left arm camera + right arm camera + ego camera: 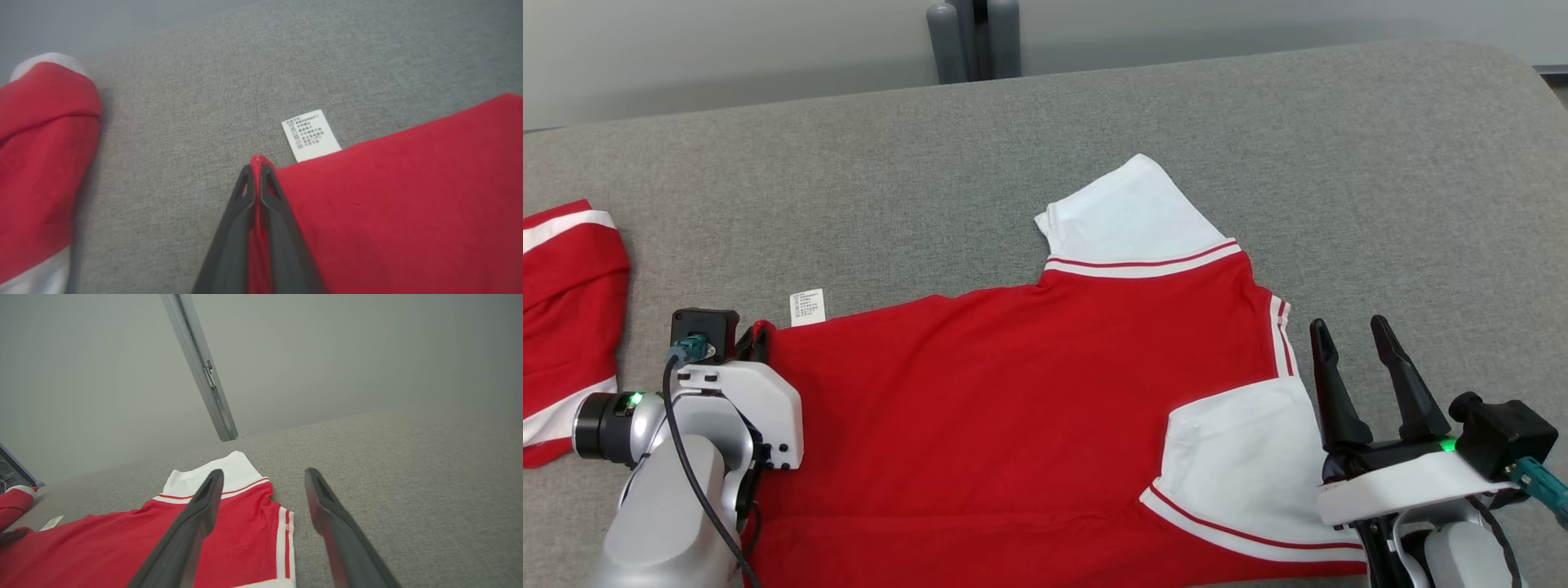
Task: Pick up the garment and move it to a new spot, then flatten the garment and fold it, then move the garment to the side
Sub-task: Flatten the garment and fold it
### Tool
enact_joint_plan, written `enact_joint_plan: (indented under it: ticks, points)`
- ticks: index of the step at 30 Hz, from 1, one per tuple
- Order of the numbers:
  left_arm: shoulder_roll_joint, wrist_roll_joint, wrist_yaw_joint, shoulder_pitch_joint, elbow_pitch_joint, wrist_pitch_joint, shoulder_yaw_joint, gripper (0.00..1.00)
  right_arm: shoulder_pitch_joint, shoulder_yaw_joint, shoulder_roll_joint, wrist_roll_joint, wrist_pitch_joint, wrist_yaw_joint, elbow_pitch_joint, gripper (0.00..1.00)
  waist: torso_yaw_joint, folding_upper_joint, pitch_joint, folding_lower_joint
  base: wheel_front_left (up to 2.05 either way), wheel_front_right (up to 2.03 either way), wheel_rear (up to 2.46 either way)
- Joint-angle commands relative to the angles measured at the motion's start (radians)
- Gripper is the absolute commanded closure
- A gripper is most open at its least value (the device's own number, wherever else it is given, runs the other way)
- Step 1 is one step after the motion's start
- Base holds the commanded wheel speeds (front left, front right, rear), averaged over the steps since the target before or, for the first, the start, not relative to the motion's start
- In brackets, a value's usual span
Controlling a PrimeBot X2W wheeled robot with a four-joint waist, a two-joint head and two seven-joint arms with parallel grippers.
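The red short-sleeved shirt with white sleeves and striped trim (1013, 392) lies spread on the grey fabric-covered bench (1339, 131). Its long axis runs left to right, with the bottom end to the left by a white care label (807, 307) and the shoulders to the right. The left tool (254, 169) is clenched on the shirt's left far corner, with red cloth pinched between its fingers. The right tool (1349, 331) stands released and empty just beside the near white sleeve (1241, 457), so it is the nearer arm for that end. A second red and white garment (564, 310) lies apart at the left.
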Motion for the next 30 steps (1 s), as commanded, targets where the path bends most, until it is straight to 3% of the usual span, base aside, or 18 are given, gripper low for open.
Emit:
enact_joint_plan:
  ticks: [1,8,15,24,30]
  points:
    - [0.0,-0.009,0.007,-0.014,-0.001,-0.015,0.004,1.0,-0.002,-0.007,-0.004,0.0,-0.002,0.001,0.002,0.0,0.005,0.0,-0.004,0.0,0.0,0.0,0.0]
    - [-0.038,-0.025,0.006,0.0,-0.026,-0.066,-0.004,1.0,-0.051,-0.01,-0.039,-0.009,0.004,0.001,0.035,0.0,0.055,0.0,-0.014,0.0,0.0,0.0,0.0]
    - [-0.082,-0.027,0.001,-0.01,-0.065,-0.079,-0.037,1.0,-0.211,0.003,-0.105,0.012,0.121,0.001,0.108,0.0,0.129,0.0,0.009,0.0,0.0,0.0,0.0]
    - [-0.131,-0.03,-0.007,-0.052,-0.102,-0.088,-0.097,1.0,-0.523,0.015,-0.199,0.115,0.367,0.001,0.361,0.0,0.242,0.0,0.077,0.0,0.0,0.0,0.0]
    - [-0.146,-0.043,-0.009,-0.085,-0.106,-0.097,-0.141,1.0,-0.699,0.041,-0.248,0.147,0.466,0.001,0.548,0.0,0.3,0.0,0.13,0.0,0.0,0.0,0.0]
